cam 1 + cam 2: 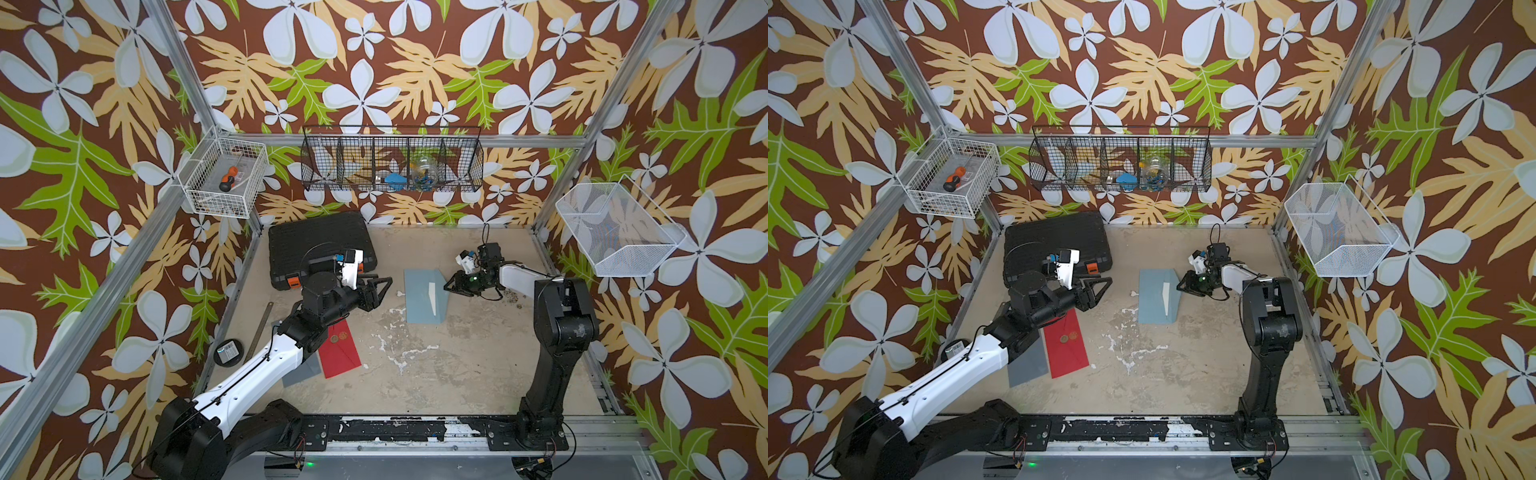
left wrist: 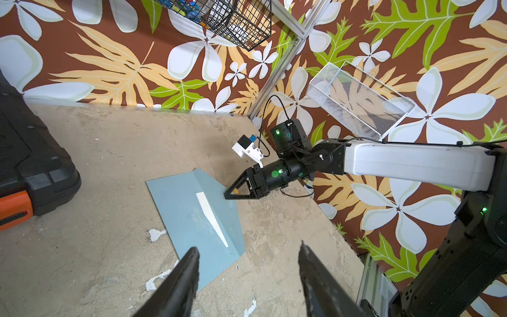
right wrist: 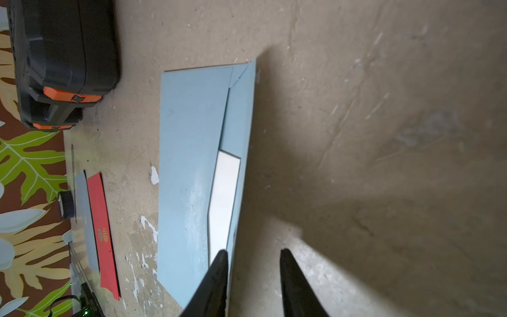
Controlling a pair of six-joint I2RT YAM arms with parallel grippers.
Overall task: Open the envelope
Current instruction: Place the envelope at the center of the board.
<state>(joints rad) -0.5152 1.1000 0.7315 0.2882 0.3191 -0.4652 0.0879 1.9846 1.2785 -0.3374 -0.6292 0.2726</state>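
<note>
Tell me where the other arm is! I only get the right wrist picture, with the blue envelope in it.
Observer: The left gripper hovers near the black case, apart from the blue envelope.
Operator: Is it holding anything?
Observer: No. The left wrist view shows its jaws open and empty.
Operator: Is there stuff up on the walls?
Observer: Yes, a white basket hangs there with an orange and black screwdriver inside.

Colours across the bench

A pale blue envelope (image 1: 424,296) with a white insert (image 3: 223,203), a red envelope (image 1: 340,348) and a black case (image 1: 316,245) with orange latches are seen.
</note>
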